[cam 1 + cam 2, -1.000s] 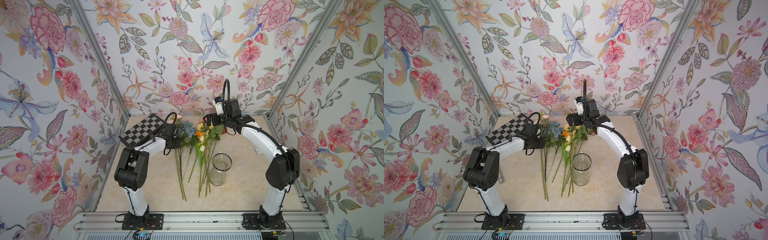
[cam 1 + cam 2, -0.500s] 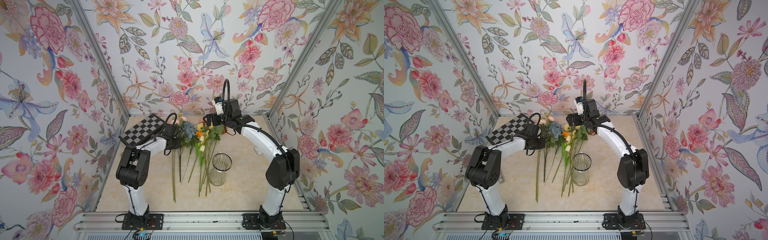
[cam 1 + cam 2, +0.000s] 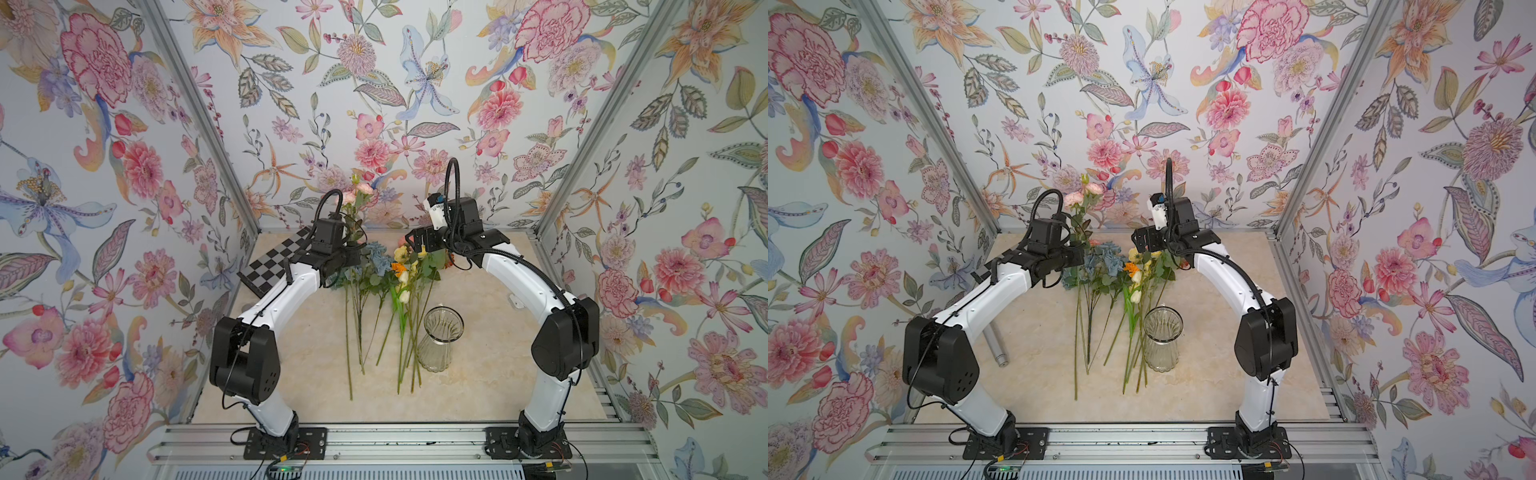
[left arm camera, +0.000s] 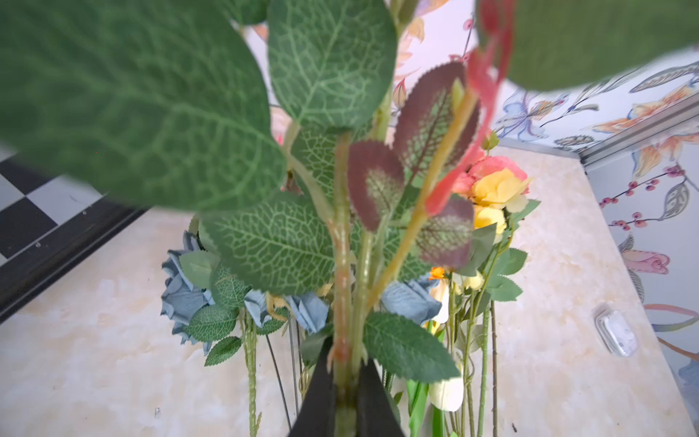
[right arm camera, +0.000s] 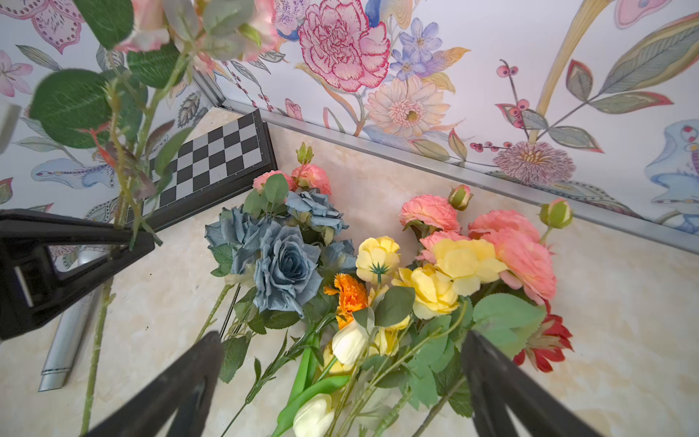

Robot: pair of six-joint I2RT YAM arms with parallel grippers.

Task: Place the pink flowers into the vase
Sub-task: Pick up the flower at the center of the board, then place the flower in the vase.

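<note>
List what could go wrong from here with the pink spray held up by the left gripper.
1. The left gripper pinches the pink spray high on its stem, so the long lower end hangs free and could miss or tip the glass vase.
2. Yellow-and-orange stems lie beside the vase and may get dragged.
3. The open right gripper hovers close by; the arms could clash.

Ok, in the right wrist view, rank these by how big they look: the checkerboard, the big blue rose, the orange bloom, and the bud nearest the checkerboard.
1. checkerboard, largest though farther off
2. big blue rose
3. orange bloom, partly behind leaves
4. bud, smallest
</note>
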